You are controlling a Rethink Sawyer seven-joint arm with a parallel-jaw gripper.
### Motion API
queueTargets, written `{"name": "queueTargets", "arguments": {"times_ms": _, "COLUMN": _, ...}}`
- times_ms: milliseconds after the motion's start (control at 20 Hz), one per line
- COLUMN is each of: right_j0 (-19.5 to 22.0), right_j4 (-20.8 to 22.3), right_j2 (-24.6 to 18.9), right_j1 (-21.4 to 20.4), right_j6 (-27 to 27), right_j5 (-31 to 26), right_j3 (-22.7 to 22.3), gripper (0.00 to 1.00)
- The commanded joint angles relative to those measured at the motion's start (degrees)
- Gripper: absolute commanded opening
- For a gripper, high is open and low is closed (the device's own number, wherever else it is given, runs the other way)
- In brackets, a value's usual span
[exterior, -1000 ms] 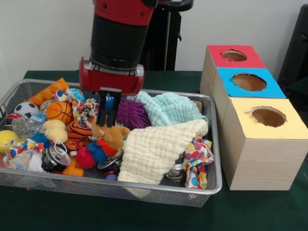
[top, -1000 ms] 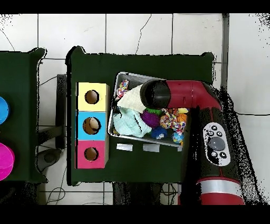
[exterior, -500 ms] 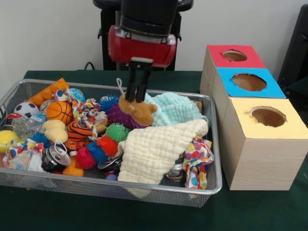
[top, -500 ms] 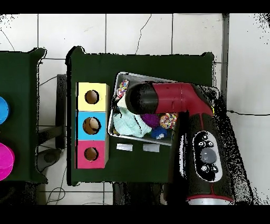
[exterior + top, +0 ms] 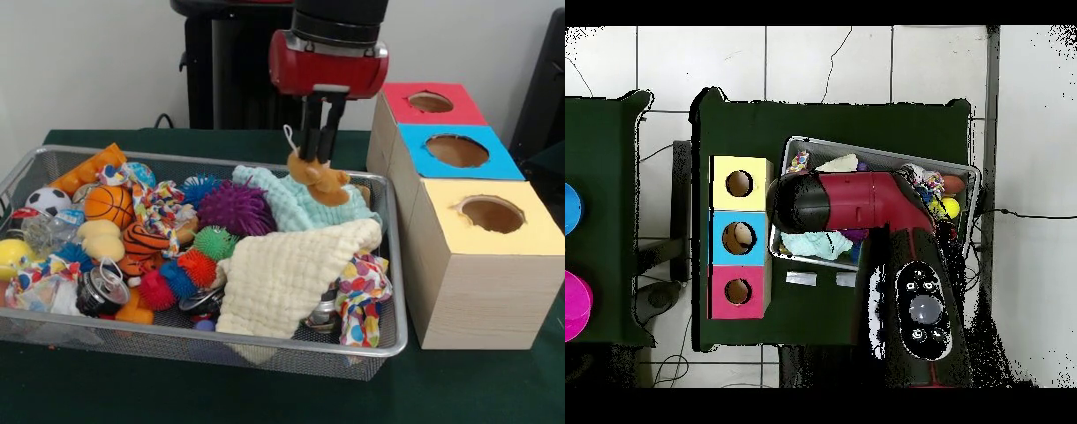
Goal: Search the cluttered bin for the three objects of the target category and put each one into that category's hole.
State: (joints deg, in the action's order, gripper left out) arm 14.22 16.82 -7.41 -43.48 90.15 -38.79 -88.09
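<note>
My gripper (image 5: 318,157) is shut on the tan-orange bear-like plush (image 5: 321,183) and holds it in the air above the mint cloth, over the back right part of the silver wire-mesh basket (image 5: 396,291). The orange black-striped tiger (image 5: 141,240) and a pale yellow plush (image 5: 101,237) lie among the clutter at the basket's left. The red-surrounded hole (image 5: 431,102) is on the farthest box, to the right of the gripper and apart from it. In the overhead view the arm (image 5: 850,203) hides the gripper; the red hole (image 5: 738,291) and the basket's rim (image 5: 865,151) show.
The blue-surrounded hole (image 5: 456,150) and the yellow-surrounded hole (image 5: 492,214) are on the nearer boxes. In the basket lie a cream cloth (image 5: 287,274), a mint cloth (image 5: 296,205), a purple spiky ball (image 5: 234,208), an orange basketball (image 5: 109,205) and several small toys. The black pedestal (image 5: 229,71) stands behind.
The gripper has closed on the bear in the basket's middle, lifted it out of the clutter, and carried it up and to the right toward the boxes.
</note>
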Motion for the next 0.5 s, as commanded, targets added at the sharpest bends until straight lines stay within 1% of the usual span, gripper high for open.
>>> {"name": "queueTargets", "arguments": {"times_ms": 50, "right_j0": -1.2, "right_j4": -3.3, "right_j2": 0.8, "right_j1": -0.4, "right_j6": 12.3, "right_j5": 0.4, "right_j3": -12.3, "gripper": 0.0}}
{"name": "queueTargets", "arguments": {"times_ms": 200, "right_j0": -1.7, "right_j4": -4.5, "right_j2": 1.4, "right_j1": -1.2, "right_j6": 13.3, "right_j5": 1.6, "right_j3": -14.6, "gripper": 0.0}}
{"name": "queueTargets", "arguments": {"times_ms": 500, "right_j0": -4.1, "right_j4": -6.4, "right_j2": 3.5, "right_j1": -4.1, "right_j6": 15.2, "right_j5": 1.8, "right_j3": -18.4, "gripper": 0.0}}
